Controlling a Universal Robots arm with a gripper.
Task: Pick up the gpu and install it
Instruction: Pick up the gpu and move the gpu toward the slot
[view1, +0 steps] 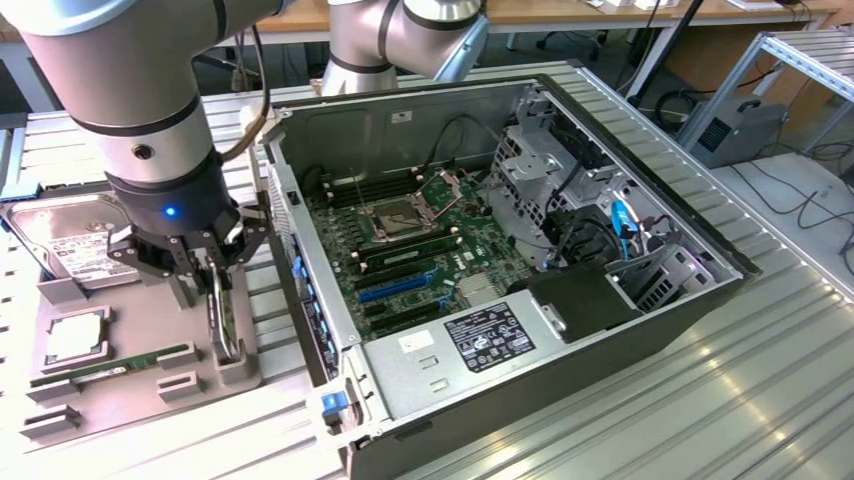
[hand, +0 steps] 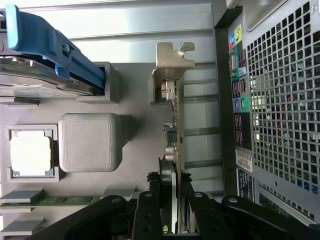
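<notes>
Arm hung vertical over grey plastic parts tray (view1: 147, 320), at the exterior view's left of open black computer case (view1: 561, 390). Gripper (view1: 212, 276) fingers pinched thin dark gpu card (hand: 176, 125), standing edgewise in tray. Wrist view alone caught its silver metal bracket (hand: 172, 60) beside case's perforated rear panel (hand: 280, 100).

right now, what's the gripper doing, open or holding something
Gripper: closed on the gpu, fingers on either side of the card's edge, with the card standing upright in the grey tray.
</notes>
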